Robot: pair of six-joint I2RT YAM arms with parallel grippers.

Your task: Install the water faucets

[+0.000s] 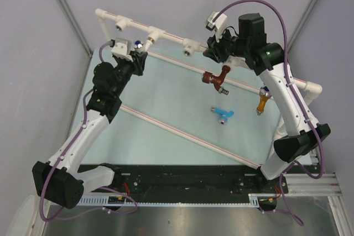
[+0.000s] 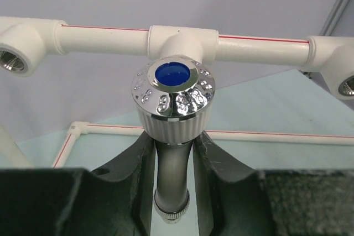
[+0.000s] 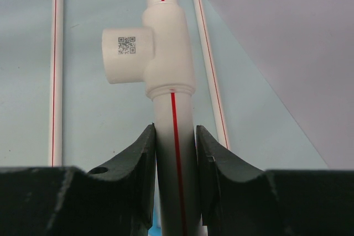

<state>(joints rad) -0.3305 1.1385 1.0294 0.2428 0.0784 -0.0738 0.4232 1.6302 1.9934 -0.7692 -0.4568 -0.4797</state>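
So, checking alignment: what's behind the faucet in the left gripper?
A tee socket of the white pipe frame sits behind the faucet in the left gripper. The knob covers the socket's opening, so thread engagement is hidden.

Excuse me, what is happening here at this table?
The left gripper holds the silver faucet, chrome knob with a blue cap, right at a tee socket of the white pipe frame. The right gripper is shut on the frame's pipe. The brown faucet and orange-yellow faucet are mounted on the frame, and the light blue faucet lies on the table, not yet installed.
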